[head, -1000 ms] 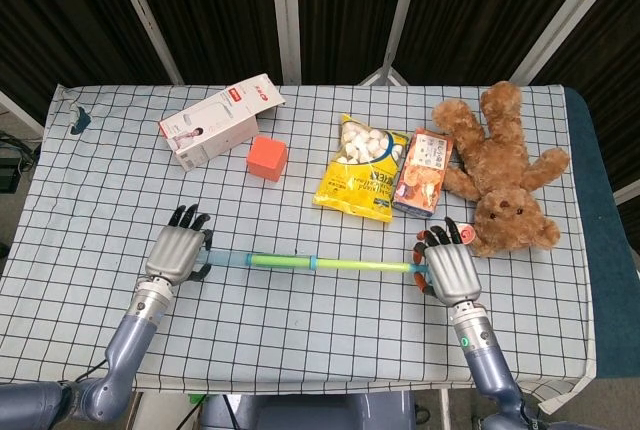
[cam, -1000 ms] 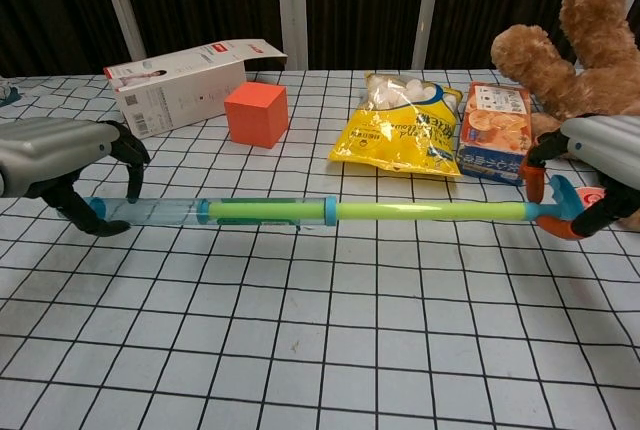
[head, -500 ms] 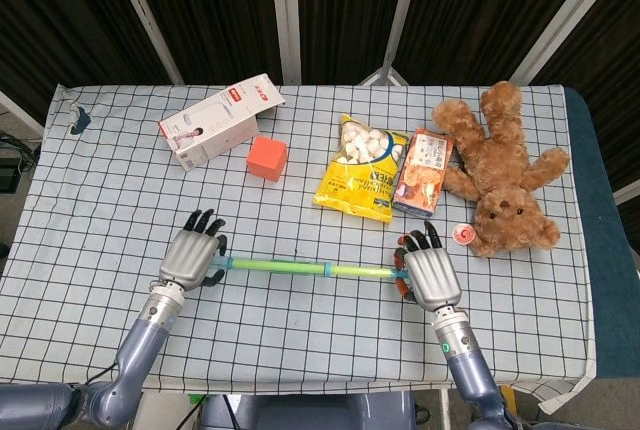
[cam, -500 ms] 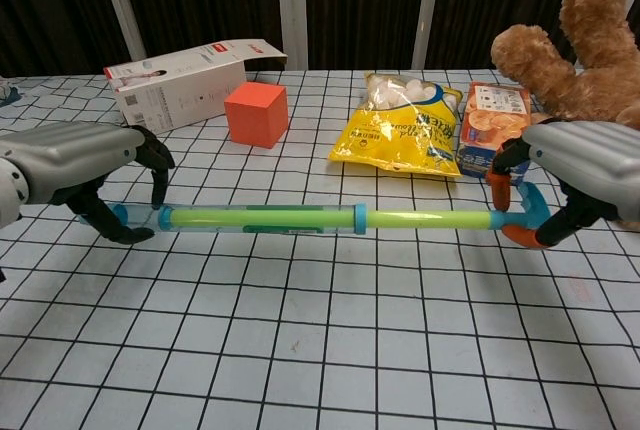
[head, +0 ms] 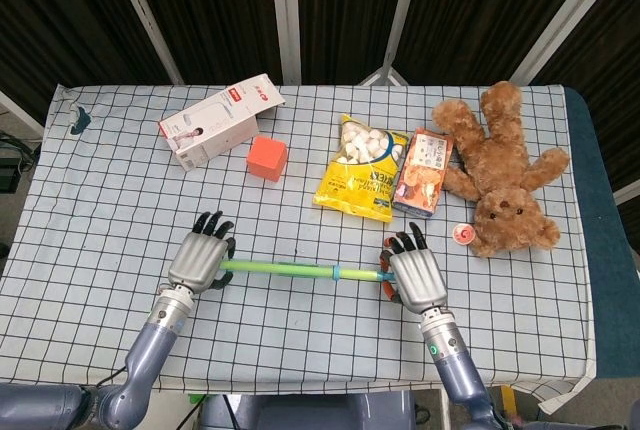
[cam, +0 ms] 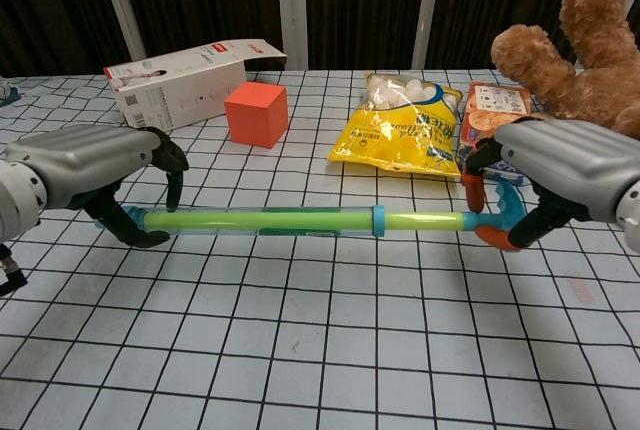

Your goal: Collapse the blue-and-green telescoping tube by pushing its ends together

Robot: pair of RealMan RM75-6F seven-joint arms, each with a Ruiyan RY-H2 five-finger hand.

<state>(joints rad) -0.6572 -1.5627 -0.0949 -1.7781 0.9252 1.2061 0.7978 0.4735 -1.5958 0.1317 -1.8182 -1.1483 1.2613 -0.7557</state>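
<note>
Beyond the tube, toward 12 o'clock on the checkered surface (head: 90, 200), lie a white box (head: 218, 120), orange cube (head: 267, 158), yellow snack bag (head: 364, 168) and teddy bear (head: 500, 172). Left robot hand (head: 198, 262) grips the telescoping tube's (head: 300, 271) 9 o'clock end, right robot hand (head: 412, 272) its 3 o'clock end.

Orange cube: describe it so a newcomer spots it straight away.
Start at the white carton lying at the table's far left. The orange cube sits just in front of its right end, left of the yellow snack bag. It is the only plain, unprinted block.
</note>
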